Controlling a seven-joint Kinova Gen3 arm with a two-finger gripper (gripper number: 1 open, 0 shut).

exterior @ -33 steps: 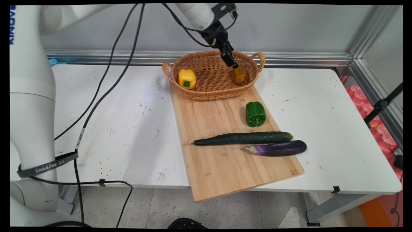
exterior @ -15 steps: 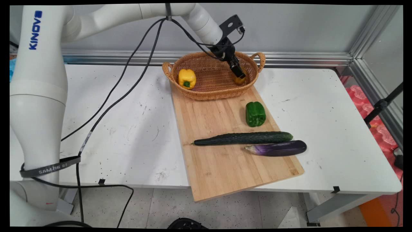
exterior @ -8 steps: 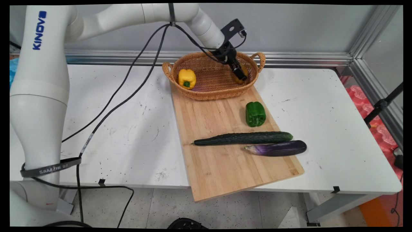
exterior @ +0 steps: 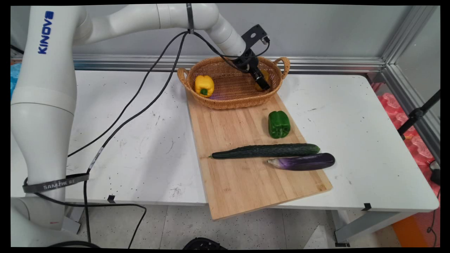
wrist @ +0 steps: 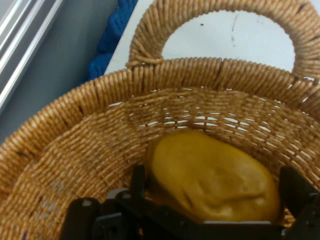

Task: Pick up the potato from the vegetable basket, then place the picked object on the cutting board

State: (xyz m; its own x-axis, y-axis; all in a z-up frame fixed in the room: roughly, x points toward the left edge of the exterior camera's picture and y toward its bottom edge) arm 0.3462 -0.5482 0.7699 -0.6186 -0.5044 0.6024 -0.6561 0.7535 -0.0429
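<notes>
My gripper [exterior: 263,83] reaches down into the right end of a woven basket [exterior: 232,104] at the far end of a wooden cutting board [exterior: 242,175]. It is open around a brownish-yellow potato [exterior: 265,75], one finger on each side. In the hand view the potato [wrist: 212,175] sits between my fingers [wrist: 138,182], low against the basket's inner wall [wrist: 100,130], below one handle. A yellow bell pepper [exterior: 204,85] lies in the basket's left end.
On the board lie a green bell pepper [exterior: 279,124], a long cucumber [exterior: 267,150] and a purple eggplant [exterior: 302,162] near its right edge. Black cables [exterior: 116,119] hang over the white table's [exterior: 123,140] left half. A metal rail runs along the back wall.
The gripper has come down from above the basket's rim into its right end, tilting over more. In the last half second it barely moved.
</notes>
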